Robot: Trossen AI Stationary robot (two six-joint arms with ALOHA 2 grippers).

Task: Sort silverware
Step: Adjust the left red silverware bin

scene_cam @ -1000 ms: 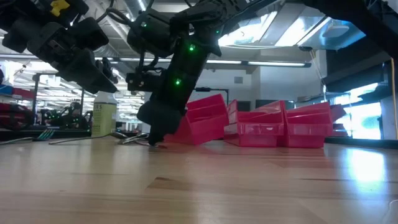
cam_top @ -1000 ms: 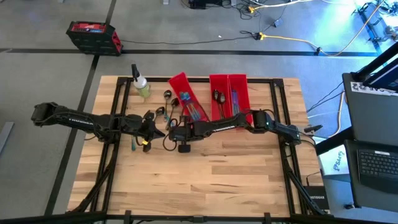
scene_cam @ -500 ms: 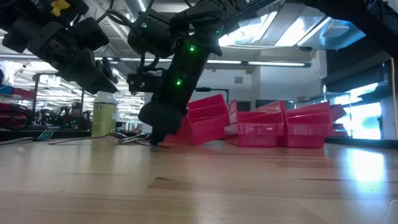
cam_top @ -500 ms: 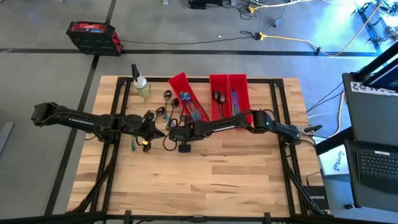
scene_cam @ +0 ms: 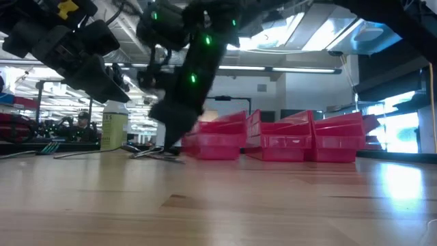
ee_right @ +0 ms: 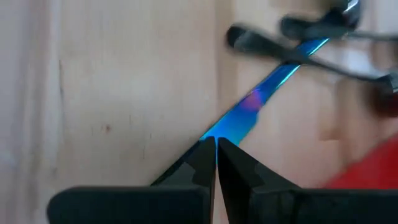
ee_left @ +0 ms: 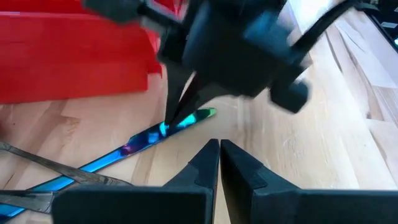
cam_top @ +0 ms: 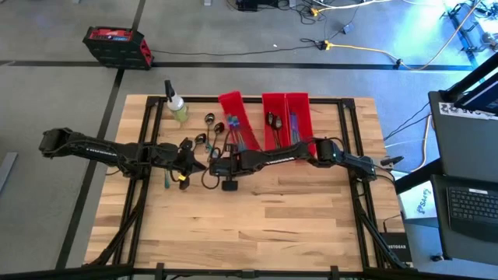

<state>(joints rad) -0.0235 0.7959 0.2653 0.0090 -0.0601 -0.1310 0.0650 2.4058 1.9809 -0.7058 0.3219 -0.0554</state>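
Right wrist view shows the right gripper (ee_right: pixel 216 146) with its fingers pinched together on nothing above an iridescent blue knife (ee_right: pixel 249 113) lying flat on the wooden table (ee_right: pixel 112 81), just beside the leftmost red bin (cam_top: pixel 236 117). Left wrist view shows the left gripper (ee_left: pixel 219 152) hovering near that knife with its fingers closed on nothing, while more silverware (cam_top: pixel 208 131) lies loose between the spray bottle (cam_top: pixel 176 103) and the bins.

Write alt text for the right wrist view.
The right gripper, its fingers closed, hovers over an iridescent blue utensil lying on the wooden table. Blurred dark utensils cross its far end beside a red bin.
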